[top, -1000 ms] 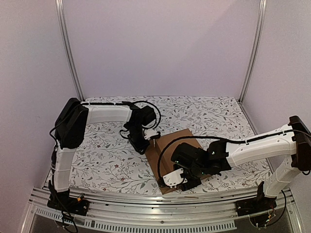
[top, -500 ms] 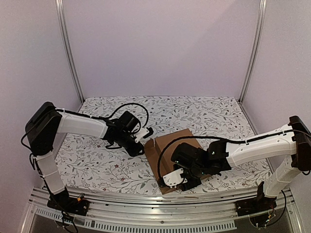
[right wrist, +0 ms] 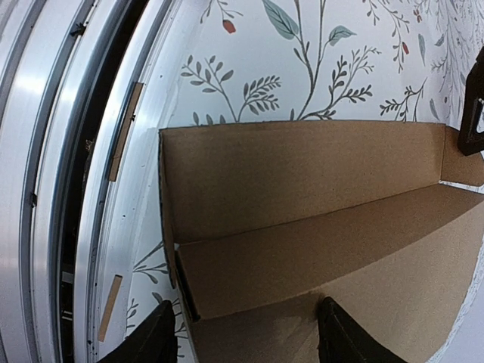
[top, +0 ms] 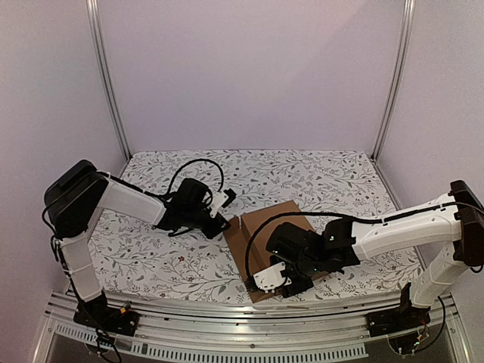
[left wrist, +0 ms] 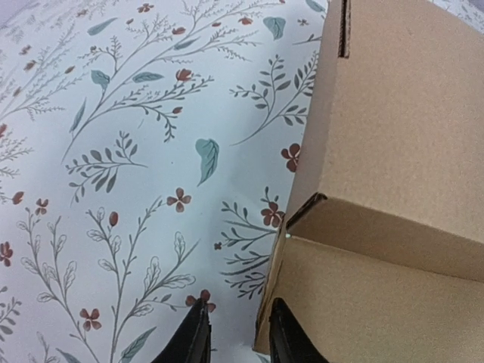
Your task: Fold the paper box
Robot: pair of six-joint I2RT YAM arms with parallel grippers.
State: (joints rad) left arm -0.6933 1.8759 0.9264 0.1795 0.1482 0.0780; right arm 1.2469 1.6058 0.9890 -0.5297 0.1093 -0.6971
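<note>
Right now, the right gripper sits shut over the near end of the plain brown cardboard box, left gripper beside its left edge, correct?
No: the right wrist view shows the right gripper open over the brown cardboard box; the rest holds.

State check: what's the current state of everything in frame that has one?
Plain brown corrugated cardboard box: partly folded, walls raised, interior exposed.
Left gripper: jaws narrowly open, empty, beside the box's outer corner.
Right gripper: jaws wide open, straddling a box wall.
White floral-print tablecloth: lying flat.
</note>
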